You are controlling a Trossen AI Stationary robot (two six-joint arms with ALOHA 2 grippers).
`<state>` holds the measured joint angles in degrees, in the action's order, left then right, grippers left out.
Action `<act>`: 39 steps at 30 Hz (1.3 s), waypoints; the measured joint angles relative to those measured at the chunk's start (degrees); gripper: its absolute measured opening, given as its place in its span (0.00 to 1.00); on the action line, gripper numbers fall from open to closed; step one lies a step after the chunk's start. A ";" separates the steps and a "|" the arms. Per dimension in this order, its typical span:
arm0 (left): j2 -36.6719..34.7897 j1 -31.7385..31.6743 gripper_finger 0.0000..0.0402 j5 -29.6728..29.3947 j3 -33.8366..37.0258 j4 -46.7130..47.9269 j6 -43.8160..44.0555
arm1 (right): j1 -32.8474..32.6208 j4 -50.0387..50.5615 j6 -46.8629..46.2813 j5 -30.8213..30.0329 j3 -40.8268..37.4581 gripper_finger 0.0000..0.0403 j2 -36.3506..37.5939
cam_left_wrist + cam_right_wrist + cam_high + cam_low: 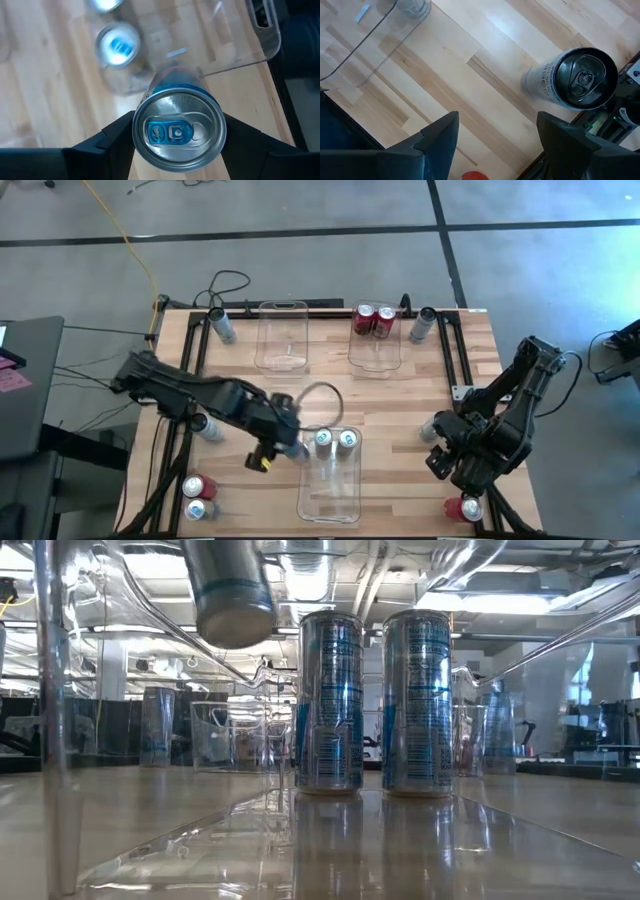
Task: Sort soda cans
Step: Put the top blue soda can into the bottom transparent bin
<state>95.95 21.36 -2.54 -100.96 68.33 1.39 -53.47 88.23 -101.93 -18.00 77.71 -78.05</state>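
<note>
Left gripper [179, 131] clamps blue can [178, 132] (airborne) beside bin rim [300, 448].

Three clear plastic bins [281, 335] sit on the wooden table [400, 410]; yellow cable [120, 235] beyond.

Wooden table [400, 420] carries soda cans [374, 319] and bins [281, 335].

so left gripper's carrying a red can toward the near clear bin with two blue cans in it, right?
Not red. The left gripper holds a silver-blue metal soda can, as the left wrist view shows. The near clear plastic bin does hold two blue cans.
</note>
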 joint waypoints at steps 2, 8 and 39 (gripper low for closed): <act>3.43 0.70 0.58 0.39 -3.16 0.32 -2.50 | 0.00 -0.02 0.00 0.00 0.00 0.71 -0.01; 10.94 1.98 0.58 0.71 -11.18 2.60 -6.17 | 0.00 -0.01 0.00 -0.18 0.00 0.71 -0.01; 21.44 1.37 0.58 -5.64 -13.34 0.09 -6.69 | -0.07 -1.04 1.96 -3.15 -2.57 0.71 -0.03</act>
<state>117.38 22.73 -8.19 -114.30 68.42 -5.30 -53.54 87.19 -99.97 -21.15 75.14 -78.08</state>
